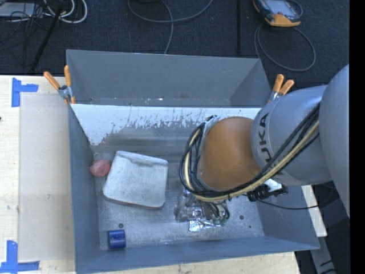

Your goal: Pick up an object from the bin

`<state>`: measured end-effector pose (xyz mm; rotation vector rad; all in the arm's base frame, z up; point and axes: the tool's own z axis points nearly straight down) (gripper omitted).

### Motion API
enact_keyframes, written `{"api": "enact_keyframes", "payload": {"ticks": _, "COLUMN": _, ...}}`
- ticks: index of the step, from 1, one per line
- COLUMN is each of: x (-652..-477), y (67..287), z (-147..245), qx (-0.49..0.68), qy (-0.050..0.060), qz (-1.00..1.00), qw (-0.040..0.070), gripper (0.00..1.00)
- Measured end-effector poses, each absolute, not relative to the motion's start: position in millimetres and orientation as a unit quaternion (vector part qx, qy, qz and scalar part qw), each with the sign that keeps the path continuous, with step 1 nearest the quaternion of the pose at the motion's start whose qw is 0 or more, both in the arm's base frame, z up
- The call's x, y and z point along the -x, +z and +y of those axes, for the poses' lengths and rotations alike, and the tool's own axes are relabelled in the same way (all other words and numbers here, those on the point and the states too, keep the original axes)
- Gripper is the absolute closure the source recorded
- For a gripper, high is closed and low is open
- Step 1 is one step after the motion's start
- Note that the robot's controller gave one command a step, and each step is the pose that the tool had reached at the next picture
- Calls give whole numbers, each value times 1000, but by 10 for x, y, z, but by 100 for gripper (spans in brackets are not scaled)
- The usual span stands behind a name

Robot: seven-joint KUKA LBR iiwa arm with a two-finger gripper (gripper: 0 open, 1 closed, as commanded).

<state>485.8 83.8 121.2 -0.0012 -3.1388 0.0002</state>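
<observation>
- Well, three loose things can be counted plainly in the grey metal bin (82,181), one of each kind.
- One flat, whitish rectangular pad (137,178) with rounded corners lies on the floor left of centre, somewhat askew.
- One small pink rounded lump (100,168) sits just beside the pad's left edge, near the bin's left wall.
- One small blue cylinder-like piece (116,238) lies near the front left corner, well apart from the other two.
- One gripper (201,214), below the arm's orange cover (228,153) and black cables (188,170), is low over the floor right of centre, near the pad's right edge.
- A silvery tangle shows at its tip. Whether that is part of the gripper or a loose thing cannot be told, nor whether the gripper is open, closed or has hold of anything.
</observation>
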Motion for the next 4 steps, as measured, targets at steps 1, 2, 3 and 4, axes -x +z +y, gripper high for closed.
{"api": "enact_keyframes", "payload": {"ticks": 1, "x": -4759, "y": 2508, "z": 334, "qx": -128, "qy": 1, "qz": -992, "qw": -3, "gripper": 100}}
{"api": "enact_keyframes", "payload": {"ticks": 2, "x": -4950, "y": 1553, "z": 328, "qx": -269, "qy": -1, "qz": -963, "qw": 2, "gripper": 100}}
{"api": "enact_keyframes", "payload": {"ticks": 3, "x": -4953, "y": 1560, "z": 325, "qx": -268, "qy": -1, "qz": -964, "qw": 2, "gripper": 0}}
{"api": "enact_keyframes", "payload": {"ticks": 4, "x": -5087, "y": 719, "z": 48, "qx": -212, "qy": -1, "qz": -977, "qw": -2, "gripper": 0}}
